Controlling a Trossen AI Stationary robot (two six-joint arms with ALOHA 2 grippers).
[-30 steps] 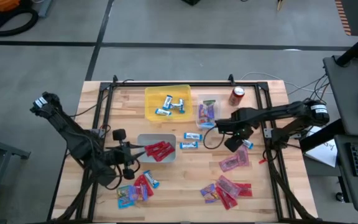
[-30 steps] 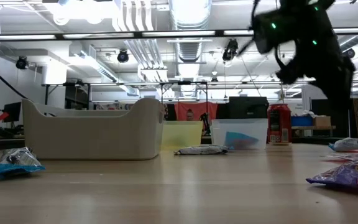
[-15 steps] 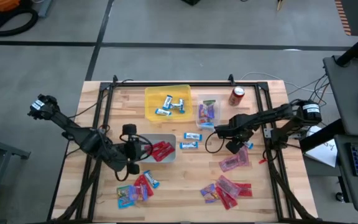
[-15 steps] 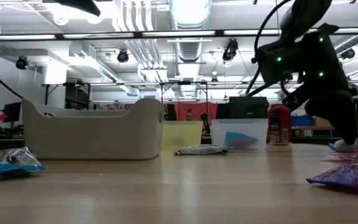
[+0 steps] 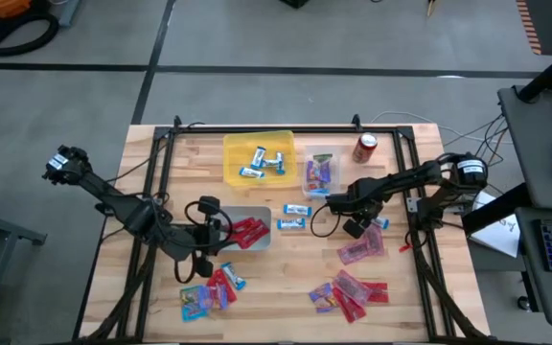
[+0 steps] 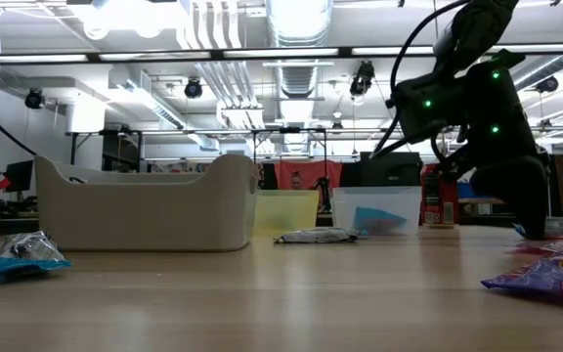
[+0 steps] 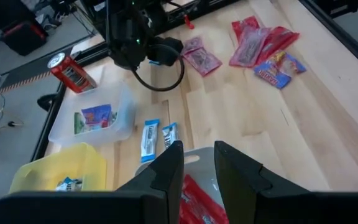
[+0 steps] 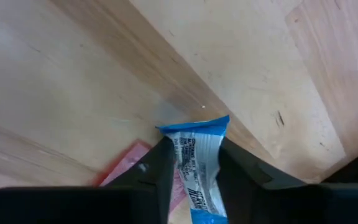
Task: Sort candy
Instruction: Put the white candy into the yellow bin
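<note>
On the right half of the wooden table, your right gripper [image 8: 191,163] had its two dark fingers narrowed around a blue-and-silver wrapped mini bar [image 8: 199,168], whose long axis ran straight out between them, while your left gripper [image 7: 197,163], slightly parted, hovered over the grey bin [image 5: 220,218].

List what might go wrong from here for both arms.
The right hand pinches a blue-and-silver wrapped mini bar near one end, so it may slip out in the lift. A pink flat packet lies right beside that grip and could get dragged. The left hand hangs over the grey bin of red packets; dipping could snag its rim.
</note>
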